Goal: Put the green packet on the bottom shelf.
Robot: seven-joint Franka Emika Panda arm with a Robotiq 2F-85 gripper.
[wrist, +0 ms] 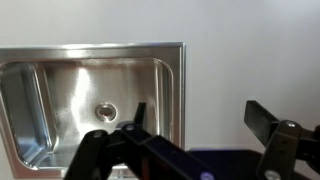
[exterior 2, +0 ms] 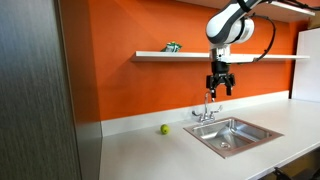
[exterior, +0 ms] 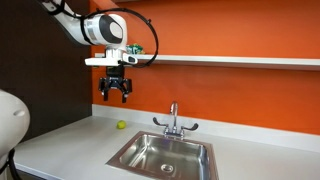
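Observation:
The green packet (exterior 2: 172,46) lies on the bottom shelf (exterior 2: 270,56), a thin white board across the orange wall, near its end. In an exterior view the shelf (exterior: 240,60) also shows, and the packet shows beside my wrist. My gripper (exterior 2: 220,92) hangs below the shelf with its fingers pointing down, open and empty, and shows in both exterior views (exterior: 115,97). In the wrist view the open jaws (wrist: 197,110) hold nothing, over the grey counter beside the sink.
A steel sink (exterior 2: 200,136) with a faucet (exterior 2: 207,108) is set in the grey countertop; the sink's rim (wrist: 185,90) shows in the wrist view. A small yellow-green ball (exterior: 121,125) lies on the counter by the wall. A dark panel (exterior 2: 35,90) stands at the counter's end.

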